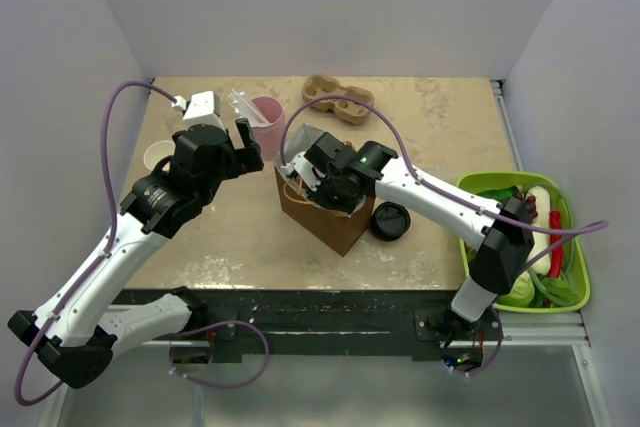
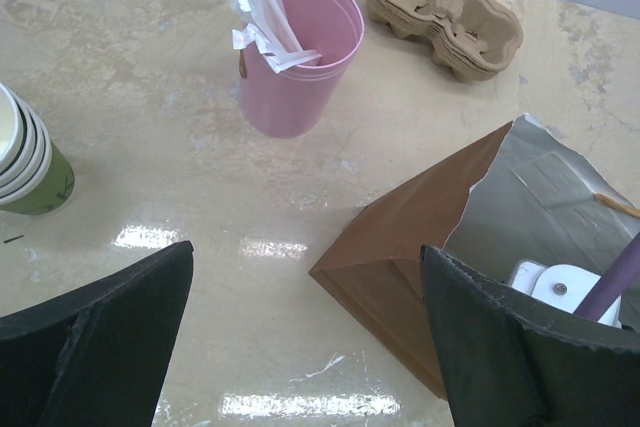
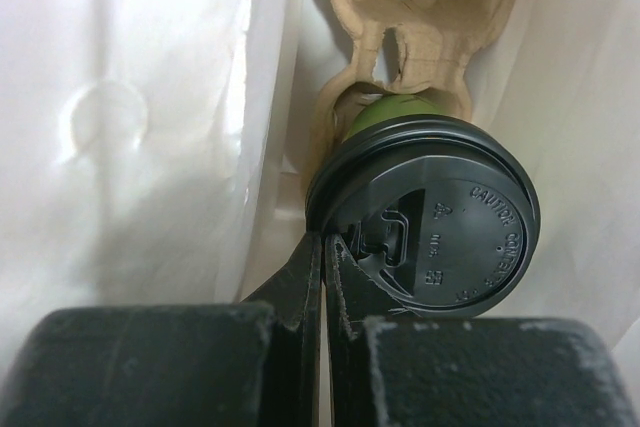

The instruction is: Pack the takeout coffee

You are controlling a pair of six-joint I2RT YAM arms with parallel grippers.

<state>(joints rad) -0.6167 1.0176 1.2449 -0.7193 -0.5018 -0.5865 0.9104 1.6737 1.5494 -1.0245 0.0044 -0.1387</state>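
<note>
Inside the bag (image 1: 330,225) we see the takeout coffee (image 3: 440,212), its lid facing the right gripper (image 3: 325,247) and its long axis running away. The jaws are apparently pinched on its rim. Our left gripper (image 2: 307,252) gapes beside the bag.

Mottled beige table (image 1: 430,117) with pink cup (image 1: 268,114), cardboard carriers (image 1: 338,97), paper-cup stack (image 1: 160,157), brown bag (image 1: 325,217) and black lid (image 1: 390,221).

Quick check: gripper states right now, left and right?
Left gripper: open, holding nothing.
Right gripper: shut, down in the bag, at the rim of the coffee lid; whether it pinches that rim cannot be told.
</note>
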